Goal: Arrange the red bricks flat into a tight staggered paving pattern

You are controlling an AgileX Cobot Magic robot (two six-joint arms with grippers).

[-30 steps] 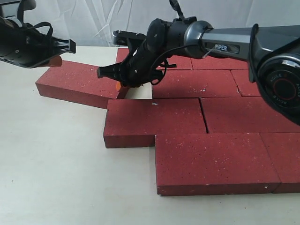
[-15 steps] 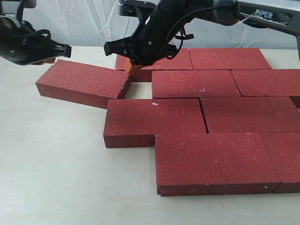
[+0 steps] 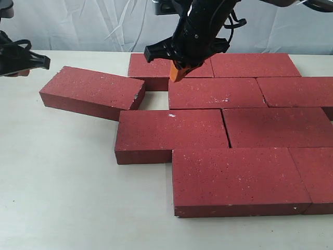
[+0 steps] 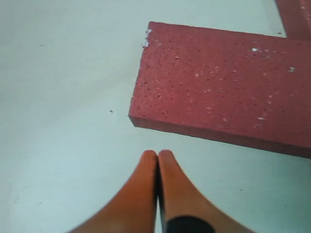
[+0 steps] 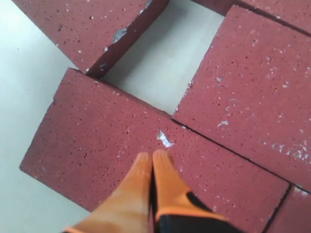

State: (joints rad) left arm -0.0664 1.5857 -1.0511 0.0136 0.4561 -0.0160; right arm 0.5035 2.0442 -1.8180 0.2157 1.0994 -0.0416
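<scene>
Several red bricks lie flat in staggered rows, from the back brick (image 3: pixel 169 65) to the front brick (image 3: pixel 239 179). One loose brick (image 3: pixel 91 91) lies skewed at the left, with a bare gap (image 3: pixel 156 99) between it and the second-row brick (image 3: pixel 216 92). My right gripper (image 3: pixel 177 74) hangs shut and empty above the back rows; in its wrist view its orange tips (image 5: pixel 153 156) point over the third-row brick (image 5: pixel 112 141). My left gripper (image 3: pixel 31 62) is at the far left, shut (image 4: pixel 158 154) and empty, short of the loose brick's end (image 4: pixel 223 104).
The pale table (image 3: pixel 62 177) stretches bare to the left and front of the bricks. A white curtain (image 3: pixel 93 23) closes the back. The right arm (image 3: pixel 208 21) reaches in from the upper right over the back rows.
My right gripper has risen out of the gap by the loose brick and moved right and back. My left gripper has drawn away to the left. The bricks have not moved.
</scene>
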